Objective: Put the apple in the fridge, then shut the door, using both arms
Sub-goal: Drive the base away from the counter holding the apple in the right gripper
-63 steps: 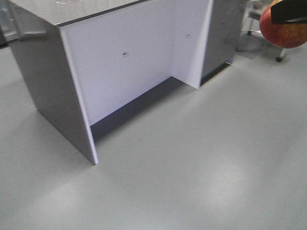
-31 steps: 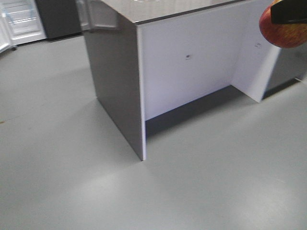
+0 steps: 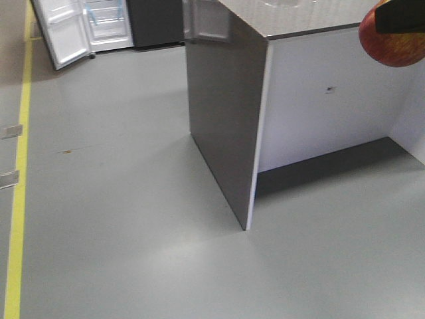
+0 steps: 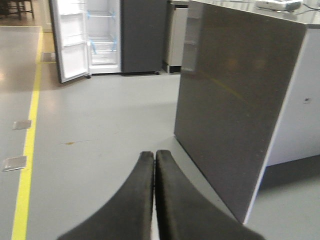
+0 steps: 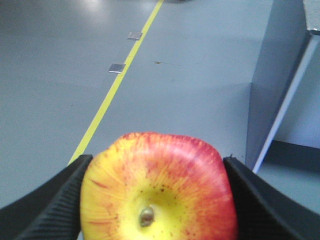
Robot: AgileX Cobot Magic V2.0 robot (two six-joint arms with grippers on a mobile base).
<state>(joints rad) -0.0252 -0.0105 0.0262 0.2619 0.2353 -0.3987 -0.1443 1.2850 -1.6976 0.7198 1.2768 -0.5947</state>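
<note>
The apple [image 3: 395, 41], red with yellow patches, hangs at the top right of the front view. It fills the lower middle of the right wrist view [image 5: 160, 187], and my right gripper [image 5: 156, 160] is shut on it, one black finger on each side. My left gripper [image 4: 154, 154] is shut and empty, high over the grey floor. The fridge [image 4: 102, 37] stands far off at the back left, its white inside and blue-taped shelves showing. Its door [image 4: 70, 45] is swung open to the left. The fridge [image 3: 106, 20] and the door [image 3: 63, 36] also show at the top left of the front view.
A counter with a dark grey side [image 3: 222, 113] and a white inner panel [image 3: 319, 100] stands close at the right, also in the left wrist view [image 4: 235, 100]. A yellow floor line [image 3: 18, 166] with small metal plates [image 3: 10, 131] runs along the left.
The view has swung left: the counter has slid to the right of the picture, and the open fridge and yellow line have come into sight. The apple stays in my right gripper.
</note>
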